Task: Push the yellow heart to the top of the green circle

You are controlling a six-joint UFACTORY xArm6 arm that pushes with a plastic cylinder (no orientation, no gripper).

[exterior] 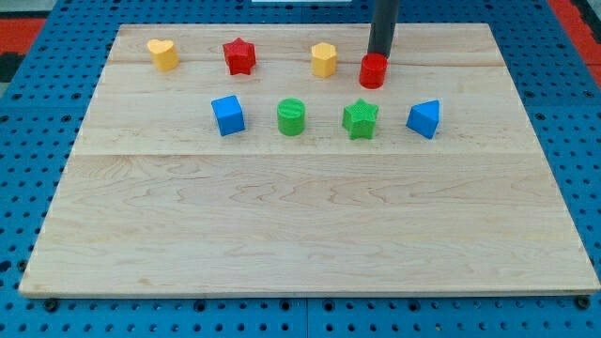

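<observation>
The yellow heart lies near the board's top left. The green circle stands in the second row, to the lower right of the heart. My tip is at the view's top right, just behind the red circle and touching or nearly touching it. The tip is far to the right of the yellow heart and up and to the right of the green circle.
A red star and a yellow hexagon sit in the top row between heart and tip. A blue cube, a green star and a blue triangle share the green circle's row. The wooden board lies on a blue pegboard.
</observation>
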